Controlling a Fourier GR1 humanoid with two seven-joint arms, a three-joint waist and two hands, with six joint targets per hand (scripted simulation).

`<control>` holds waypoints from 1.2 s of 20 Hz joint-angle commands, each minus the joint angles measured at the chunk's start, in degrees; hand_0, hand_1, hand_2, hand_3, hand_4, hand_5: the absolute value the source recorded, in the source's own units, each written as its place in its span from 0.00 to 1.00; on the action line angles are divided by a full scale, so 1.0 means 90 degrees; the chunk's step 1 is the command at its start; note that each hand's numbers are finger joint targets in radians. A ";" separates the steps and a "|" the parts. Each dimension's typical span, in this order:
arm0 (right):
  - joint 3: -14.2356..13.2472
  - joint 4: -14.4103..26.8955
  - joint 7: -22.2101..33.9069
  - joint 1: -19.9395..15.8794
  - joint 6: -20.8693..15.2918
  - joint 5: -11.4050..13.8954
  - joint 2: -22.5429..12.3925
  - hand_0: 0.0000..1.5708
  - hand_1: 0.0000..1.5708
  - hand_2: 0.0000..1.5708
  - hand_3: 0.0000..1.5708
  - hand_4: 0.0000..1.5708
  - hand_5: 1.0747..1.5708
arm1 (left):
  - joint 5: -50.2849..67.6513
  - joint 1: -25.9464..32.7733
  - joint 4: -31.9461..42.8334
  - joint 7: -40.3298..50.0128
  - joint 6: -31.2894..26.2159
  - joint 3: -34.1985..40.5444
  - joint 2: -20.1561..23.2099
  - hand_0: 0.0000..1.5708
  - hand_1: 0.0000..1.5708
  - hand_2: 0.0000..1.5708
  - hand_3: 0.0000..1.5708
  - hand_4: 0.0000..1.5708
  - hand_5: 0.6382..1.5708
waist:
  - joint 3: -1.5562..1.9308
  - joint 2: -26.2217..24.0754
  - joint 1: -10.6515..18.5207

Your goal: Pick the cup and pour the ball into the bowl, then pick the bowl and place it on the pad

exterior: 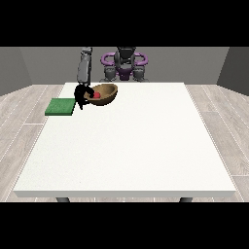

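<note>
A brown wooden bowl (106,94) sits tilted near the table's far left part, with a red ball (97,96) inside it. The black hand at the view's left (80,93) is at the bowl's left rim, with fingers curled over the rim beside the ball. A flat green pad (61,106) lies on the table just left of the hand and bowl. No cup shows in the view. The other hand is not visible.
The white table (131,146) stretches wide towards the camera. The robot's torso (125,63) stands behind the far edge, its grey arm (85,65) reaching down to the bowl.
</note>
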 commanded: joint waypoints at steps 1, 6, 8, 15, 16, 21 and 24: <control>0.0156 0.0408 0.1289 0.0368 -0.0705 0.0566 -0.0591 1.00 1.00 1.00 0.82 0.63 0.94 | 0.0009 -0.0006 0.0111 0.0155 0.0143 -0.0005 -0.0051 0.00 0.00 0.00 0.00 0.74 0.95 | 0.0175 0.0006 -0.0149; 0.0266 -0.0284 0.2359 0.0314 -0.0602 0.0575 -0.1457 1.00 1.00 1.00 0.71 0.65 0.95 | -0.0064 0.0312 0.0410 -0.0099 -0.0051 0.0143 0.0107 0.00 0.00 0.00 0.00 0.76 0.95 | 0.0151 -0.0315 -0.0347; 0.0323 -0.0523 0.2698 0.0157 -0.0621 0.0527 -0.1583 1.00 1.00 1.00 0.66 0.65 0.97 | -0.0165 0.0404 0.0519 -0.0171 -0.0023 0.0156 0.0145 0.00 0.00 0.00 0.00 0.76 0.96 | 0.0159 -0.0293 -0.0456; 0.0453 -0.1048 0.4348 -0.0323 -0.0054 0.0578 -0.2828 1.00 1.00 1.00 0.45 0.67 0.99 | -0.0327 0.0682 0.0857 -0.0468 0.0028 0.0279 0.0246 0.00 0.00 0.00 0.00 0.76 0.97 | 0.0186 -0.0492 -0.0805; 0.0539 -0.1299 0.4672 -0.0212 0.0224 0.0505 -0.2922 1.00 1.00 1.00 0.43 0.69 0.99 | -0.0367 0.0937 0.1062 -0.0542 -0.0084 0.0309 0.0262 0.00 0.00 0.00 0.00 0.77 0.97 | 0.0184 -0.0799 -0.1032; 0.0020 -0.0838 0.4542 -0.0490 0.0653 0.0164 -0.3176 1.00 1.00 1.00 0.37 0.70 0.99 | -0.0260 0.1172 0.1204 -0.0941 -0.0168 0.0503 0.0459 0.00 0.00 0.00 0.00 0.77 0.97 | 0.0204 -0.0571 -0.1088; -0.0096 -0.0478 0.4607 -0.0860 0.1070 0.0130 -0.3591 1.00 1.00 1.00 0.29 0.71 0.99 | -0.0283 0.0985 0.1117 -0.0851 0.0084 0.0381 0.0398 0.00 0.00 0.00 0.00 0.77 0.97 | 0.0206 -0.0370 -0.1078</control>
